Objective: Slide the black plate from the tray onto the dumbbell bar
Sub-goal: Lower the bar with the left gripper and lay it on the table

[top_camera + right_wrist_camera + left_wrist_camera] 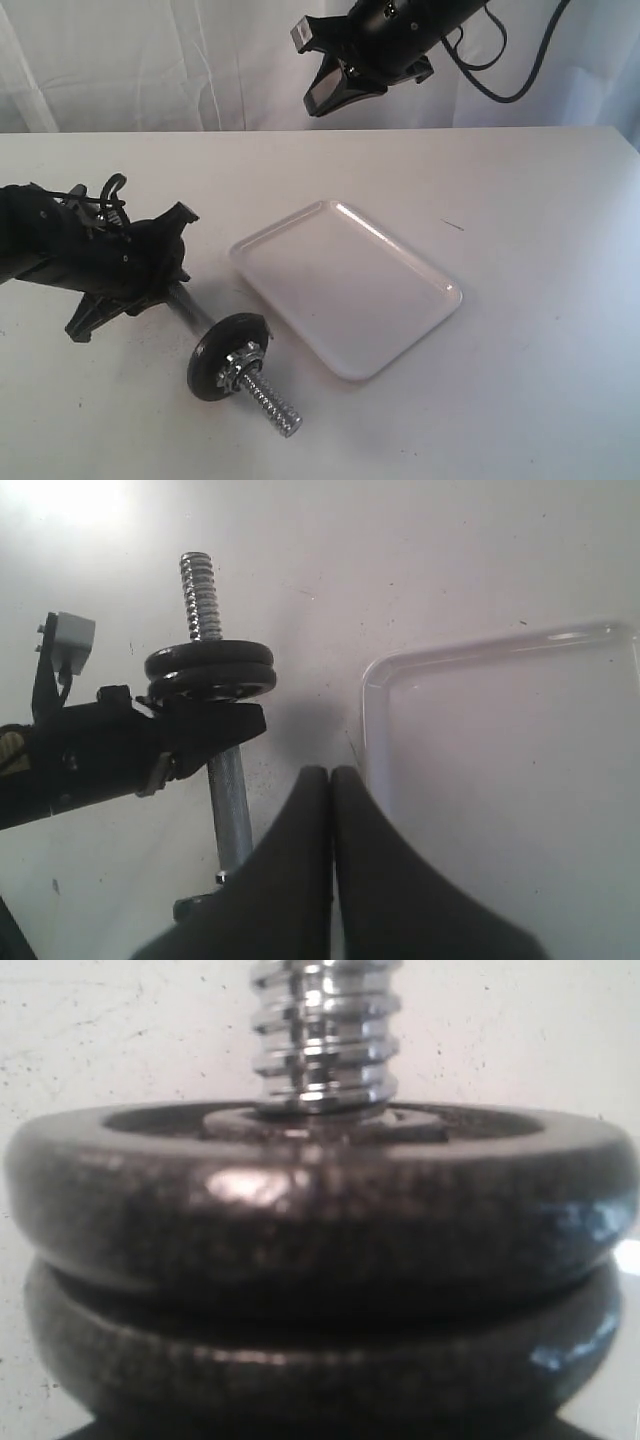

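Exterior view: left end effector (172,265) clamps dumbbell bar (270,401).

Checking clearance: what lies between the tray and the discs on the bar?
Nothing: only bare table separates tray and discs, clearest in the exterior view.

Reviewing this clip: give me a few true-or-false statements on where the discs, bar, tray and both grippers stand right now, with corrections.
1. No disc lies in the tray. True.
2. The right gripper is open. False: its jaws are pressed together, holding nothing.
3. Two black discs sit stacked on the dumbbell bar. True.
4. The left gripper hangs clear of the bar. False: it is clamped on the bar's shaft, just behind the discs.
5. The bar lies inside the tray. False: it lies on the table, beside the tray.
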Robot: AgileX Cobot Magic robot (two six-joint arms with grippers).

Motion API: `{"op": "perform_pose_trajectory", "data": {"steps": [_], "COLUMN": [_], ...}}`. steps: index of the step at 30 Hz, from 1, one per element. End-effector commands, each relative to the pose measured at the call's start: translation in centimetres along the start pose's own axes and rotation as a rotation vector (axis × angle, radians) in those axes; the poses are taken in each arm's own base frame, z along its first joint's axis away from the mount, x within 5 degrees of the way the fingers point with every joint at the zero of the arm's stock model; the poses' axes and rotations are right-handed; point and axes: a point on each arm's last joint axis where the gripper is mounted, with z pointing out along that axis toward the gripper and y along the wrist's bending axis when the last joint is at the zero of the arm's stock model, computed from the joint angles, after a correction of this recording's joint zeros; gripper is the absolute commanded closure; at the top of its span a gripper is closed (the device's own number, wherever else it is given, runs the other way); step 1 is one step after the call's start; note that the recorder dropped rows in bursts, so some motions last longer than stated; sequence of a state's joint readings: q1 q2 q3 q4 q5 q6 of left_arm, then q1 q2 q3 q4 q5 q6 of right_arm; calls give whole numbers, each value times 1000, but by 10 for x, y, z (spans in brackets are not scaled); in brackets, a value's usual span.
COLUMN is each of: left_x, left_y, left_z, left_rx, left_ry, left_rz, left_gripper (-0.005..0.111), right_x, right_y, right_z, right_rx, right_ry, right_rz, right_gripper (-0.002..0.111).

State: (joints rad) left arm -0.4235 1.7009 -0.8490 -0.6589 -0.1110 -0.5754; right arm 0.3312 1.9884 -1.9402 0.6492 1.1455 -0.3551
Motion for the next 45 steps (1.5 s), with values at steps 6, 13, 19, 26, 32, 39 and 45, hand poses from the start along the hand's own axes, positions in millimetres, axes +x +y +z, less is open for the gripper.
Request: {"op": "perform_pose_trajectory", "data": {"steps": [6,13,19,26,32,39,45], "left_x": [-16,-15,-16,-15,-14,-11,-11], "left_y": [-18,-18,-21,-20,-20,-14,-14], "left_z": [-7,-7,-7,-7,-7,1,2], "left_rx": [94,87,91,86,84,48,48], "left_ry": [-125,-115,-109,-99,-95,-61,-63], "left_rz": [-5,56,59,59,59,53,40], "left_gripper": [107,107,107,107,107,107,89], "right_x": [2,2,2,3,3,4,4], "right_y": [3,3,3,3,4,4,4], "right_z": [-7,-7,-7,-7,-8,-8,-8], "right_rx": [-14,-14,-15,-17,-20,-22,-22], "right_ry": [21,21,25,31,39,43,43], "right_rz": [-2,-2,-2,-2,-2,-2,-2], "right_gripper": [108,108,108,108,108,108,108]}}
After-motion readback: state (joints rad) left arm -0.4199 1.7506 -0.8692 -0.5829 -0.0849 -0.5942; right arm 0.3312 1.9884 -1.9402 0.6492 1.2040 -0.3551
